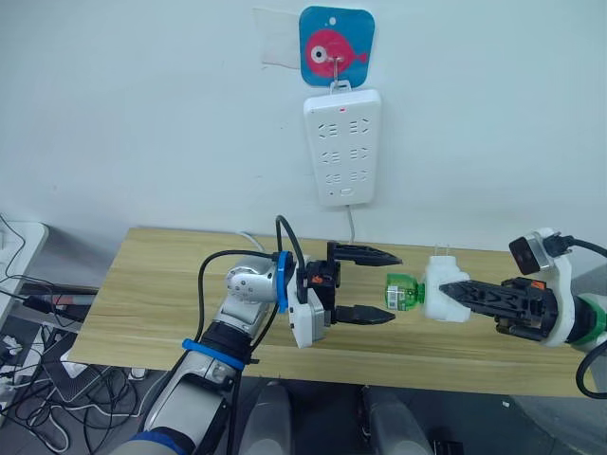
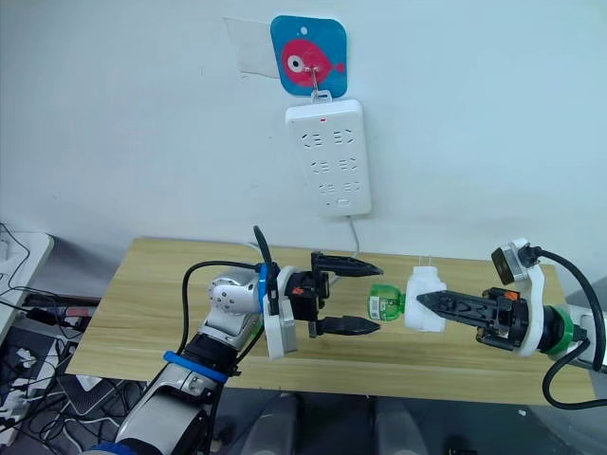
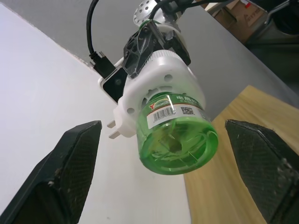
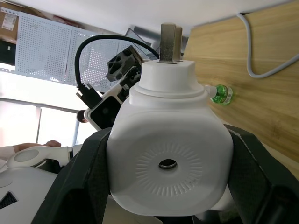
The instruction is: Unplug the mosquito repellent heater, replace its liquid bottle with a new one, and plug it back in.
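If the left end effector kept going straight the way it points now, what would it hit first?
Most likely the green liquid bottle in the mosquito repellent heater, which sits between the open left end effector fingers' line; depth looks close.

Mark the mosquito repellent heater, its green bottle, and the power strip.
mosquito repellent heater (image 1: 444,290), left eye view, white body.
green bottle (image 1: 401,291), left eye view, its side.
power strip (image 1: 341,147), left eye view, its face.

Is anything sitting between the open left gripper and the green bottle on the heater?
Nothing visible. The left gripper is open, facing the green bottle, which sticks out of the heater held by the right gripper above the table.
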`<state>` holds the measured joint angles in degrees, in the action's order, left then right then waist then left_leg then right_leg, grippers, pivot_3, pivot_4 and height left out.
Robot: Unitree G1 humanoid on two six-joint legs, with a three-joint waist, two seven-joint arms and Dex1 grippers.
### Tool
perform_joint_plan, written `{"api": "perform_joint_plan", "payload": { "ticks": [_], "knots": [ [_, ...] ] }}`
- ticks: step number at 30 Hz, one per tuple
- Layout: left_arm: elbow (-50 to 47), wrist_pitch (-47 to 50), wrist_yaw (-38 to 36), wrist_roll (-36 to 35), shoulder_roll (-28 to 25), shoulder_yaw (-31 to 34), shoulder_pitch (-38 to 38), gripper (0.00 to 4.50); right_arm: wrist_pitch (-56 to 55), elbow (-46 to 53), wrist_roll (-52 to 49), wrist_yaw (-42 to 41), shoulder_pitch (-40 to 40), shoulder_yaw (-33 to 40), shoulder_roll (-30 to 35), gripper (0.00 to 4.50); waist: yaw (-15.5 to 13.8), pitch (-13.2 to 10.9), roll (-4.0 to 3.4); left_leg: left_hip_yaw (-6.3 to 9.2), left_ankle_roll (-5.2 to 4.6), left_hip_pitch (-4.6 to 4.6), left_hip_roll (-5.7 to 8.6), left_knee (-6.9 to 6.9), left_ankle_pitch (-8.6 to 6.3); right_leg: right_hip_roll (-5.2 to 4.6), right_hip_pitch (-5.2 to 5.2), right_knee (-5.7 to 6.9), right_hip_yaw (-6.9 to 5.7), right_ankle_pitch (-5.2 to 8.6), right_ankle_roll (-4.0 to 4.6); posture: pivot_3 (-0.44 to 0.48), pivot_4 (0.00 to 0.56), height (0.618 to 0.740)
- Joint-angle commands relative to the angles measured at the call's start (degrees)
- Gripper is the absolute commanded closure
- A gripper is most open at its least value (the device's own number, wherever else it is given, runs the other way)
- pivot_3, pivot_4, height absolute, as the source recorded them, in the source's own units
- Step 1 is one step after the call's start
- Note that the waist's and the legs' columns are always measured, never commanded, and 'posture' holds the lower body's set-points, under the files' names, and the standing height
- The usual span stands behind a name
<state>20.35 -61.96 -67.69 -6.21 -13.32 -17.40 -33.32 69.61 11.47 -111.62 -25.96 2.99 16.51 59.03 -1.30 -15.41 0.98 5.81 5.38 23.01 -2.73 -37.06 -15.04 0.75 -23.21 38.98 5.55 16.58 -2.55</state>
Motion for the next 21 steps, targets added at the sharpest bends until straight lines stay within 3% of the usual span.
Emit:
{"api": "perform_joint_plan", "payload": {
  "ticks": [1, 4, 5, 8, 12, 18, 19, 21],
  "knots": [
    [-0.2, -1.8, 3.1, 0.4, -0.7, -1.8, -0.4, 0.01, 0.3, 1.0, -1.4, -0.8, 0.7, 0.3, 0.0, 1.54, 0.0, 0.0, 0.0, 0.01, -0.01, 0.0, 0.0, 0.0, 0.0, 0.0, 0.0, 0.01, 0.0, 0.0, 0.0, 0.075, 0.267, 0.74],
    [0.0, -2.3, 5.3, 1.0, -1.0, -2.6, -1.0, 0.01, 0.3, 1.1, -1.4, -0.8, 0.9, 0.2, -0.1, 1.54, 0.0, 0.0, 0.0, 0.03, -0.02, 0.0, 0.0, 0.0, 0.01, 0.0, 0.0, 0.02, -0.02, 0.0, 0.0, 0.074, 0.268, 0.74],
    [0.1, -2.4, 5.9, 1.2, -1.1, -2.9, -1.2, 0.2, 0.3, 1.1, -1.4, -0.8, 0.9, 0.1, 0.0, 1.54, 0.0, 0.0, 0.0, 0.03, -0.02, 0.0, 0.0, 0.0, 0.01, 0.0, 0.0, 0.02, -0.02, 0.0, 0.0, 0.074, 0.268, 0.74],
    [0.4, -1.8, 7.6, 1.8, -1.4, -3.7, -1.7, 0.93, 0.5, 1.2, -1.4, -1.1, 0.8, 0.1, 0.2, 1.54, 0.0, 0.0, 0.0, 0.04, -0.02, 0.0, 0.0, 0.0, 0.01, 0.0, 0.01, 0.02, -0.03, 0.0, 0.0, 0.075, 0.27, 0.74],
    [0.9, -1.6, 9.6, 2.6, -1.8, -4.5, -2.3, 2.23, 0.5, 1.0, -1.4, -1.0, 1.5, 0.0, 0.0, 1.54, 0.0, 0.0, 0.0, 0.04, -0.03, 0.0, 0.0, 0.0, 0.02, 0.0, 0.01, 0.02, -0.03, 0.0, 0.0, 0.071, 0.271, 0.74],
    [-0.1, -0.3, 10.8, 1.5, -2.6, -6.1, -2.6, 2.25, 0.6, 0.7, -1.4, -0.5, 2.0, -0.3, 0.0, 1.54, 0.0, 0.0, 0.0, 0.05, -0.03, 0.0, 0.0, 0.01, 0.02, 0.0, 0.01, 0.02, -0.04, 0.0, 0.0, 0.076, 0.275, 0.74],
    [-1.2, 2.3, 9.5, -1.1, -3.0, -7.1, -2.1, 2.25, 0.6, 0.6, -1.4, -0.4, 2.1, -0.3, 0.0, 1.54, 0.0, 0.0, 0.0, 0.05, -0.03, 0.0, 0.0, 0.01, 0.02, 0.0, 0.01, 0.02, -0.03, 0.0, 0.0, 0.076, 0.275, 0.74],
    [-7.4, 17.5, 4.9, -10.2, -4.9, -9.6, 0.5, 2.25, 0.6, 0.7, -1.4, -0.2, 2.1, -0.3, 0.4, 1.54, 0.1, 0.0, 0.0, 0.06, -0.03, 0.0, 0.0, 0.01, 0.02, 0.0, 0.01, 0.03, -0.04, 0.0, 0.0, 0.078, 0.275, 0.74]
  ]
}}
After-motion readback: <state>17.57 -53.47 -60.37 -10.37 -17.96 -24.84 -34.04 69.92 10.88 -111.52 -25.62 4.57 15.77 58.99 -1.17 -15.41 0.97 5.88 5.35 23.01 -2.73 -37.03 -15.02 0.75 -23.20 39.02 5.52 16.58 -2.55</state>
